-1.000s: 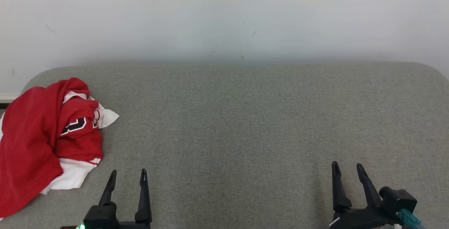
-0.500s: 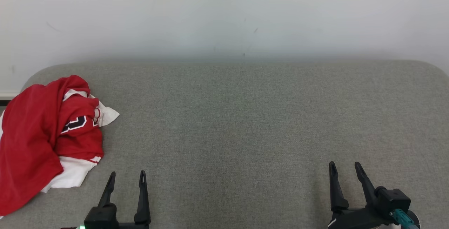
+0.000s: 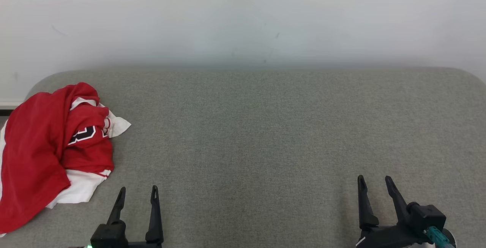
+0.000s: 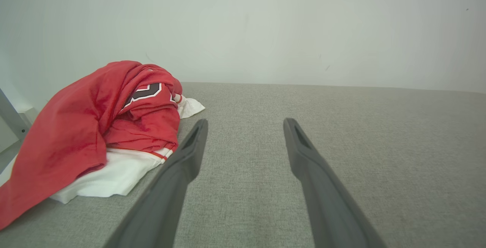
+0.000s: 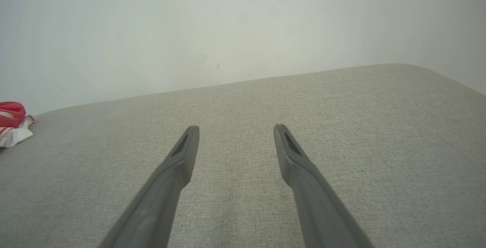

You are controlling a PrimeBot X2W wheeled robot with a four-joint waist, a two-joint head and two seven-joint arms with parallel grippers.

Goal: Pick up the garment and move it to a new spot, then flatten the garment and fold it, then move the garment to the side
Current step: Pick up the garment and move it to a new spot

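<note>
1. Left claw [image 3: 138,188] is seen with its two dark fingers spread apart and empty; the right claw [image 3: 375,178] is likewise spread and empty.
2. A crumpled red-and-white fabric garment [image 3: 45,145] is heaped on the grey woven surface [image 3: 265,126], ahead and to the left of the left claw, near it but untouched, and well apart from the right claw.
3. Its long axis is judged to run roughly along the left claw's fingers; the left arm is judged the nearer for the pickup.
4. The heap's height and white underlayer are shown from the left wrist; from the right wrist a small edge is caught at the left border.
</note>
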